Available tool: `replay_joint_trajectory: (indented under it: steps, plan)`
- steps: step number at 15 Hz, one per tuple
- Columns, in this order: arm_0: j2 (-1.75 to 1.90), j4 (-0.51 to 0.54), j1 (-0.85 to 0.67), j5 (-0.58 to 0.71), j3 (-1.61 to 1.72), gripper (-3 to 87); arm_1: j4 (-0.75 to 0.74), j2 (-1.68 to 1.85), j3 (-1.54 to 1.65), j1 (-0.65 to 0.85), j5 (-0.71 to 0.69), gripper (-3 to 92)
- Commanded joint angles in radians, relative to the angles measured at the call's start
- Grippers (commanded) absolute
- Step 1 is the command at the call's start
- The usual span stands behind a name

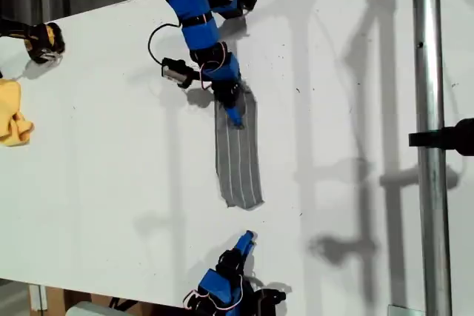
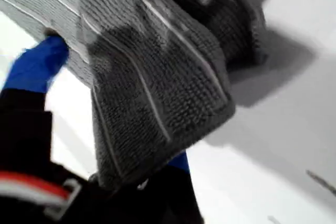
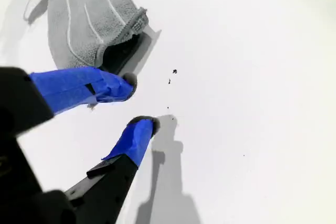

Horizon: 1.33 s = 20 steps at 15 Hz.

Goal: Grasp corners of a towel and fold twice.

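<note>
The grey pinstriped towel (image 1: 238,160) lies as a long narrow folded strip in the middle of the white table. Its far end is lifted by my first gripper (image 1: 232,113), which comes in from the exterior view's top and is shut on the cloth. In the first wrist view the towel (image 2: 157,77) drapes over the blue fingers (image 2: 37,66), with one corner (image 2: 223,106) hanging free. My second gripper (image 1: 247,239) stands open just short of the strip's near end. Its wrist view shows the second gripper (image 3: 139,103) holding nothing, apart from the towel (image 3: 84,19).
A yellow cloth (image 1: 13,112) lies at the exterior view's left edge, with a black and yellow object (image 1: 41,38) above it. A metal pole (image 1: 429,138) with a black clamp (image 1: 452,137) runs down the exterior view's right side.
</note>
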Motion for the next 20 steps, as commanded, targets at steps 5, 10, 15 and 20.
replay_joint_trajectory:
  steps: [5, 10, 15, 20]
  plan:
    - [0.008, 0.014, 0.006, -0.009, -0.002, 12.2, 0.357, 0.396, 0.095, 0.026, -0.002, -0.2]
    - [0.008, 0.011, -0.005, 0.006, -0.002, 12.2, 0.988, 1.141, 0.224, -0.052, 0.133, -0.2]
    - [0.008, 0.008, -0.011, 0.012, -0.002, 12.2, 0.615, 0.647, -0.029, -0.031, -0.066, -0.2]
    - [0.008, 0.009, -0.008, 0.008, -0.003, 12.1, 0.27, 0.071, -0.417, -0.025, -0.264, -0.2]
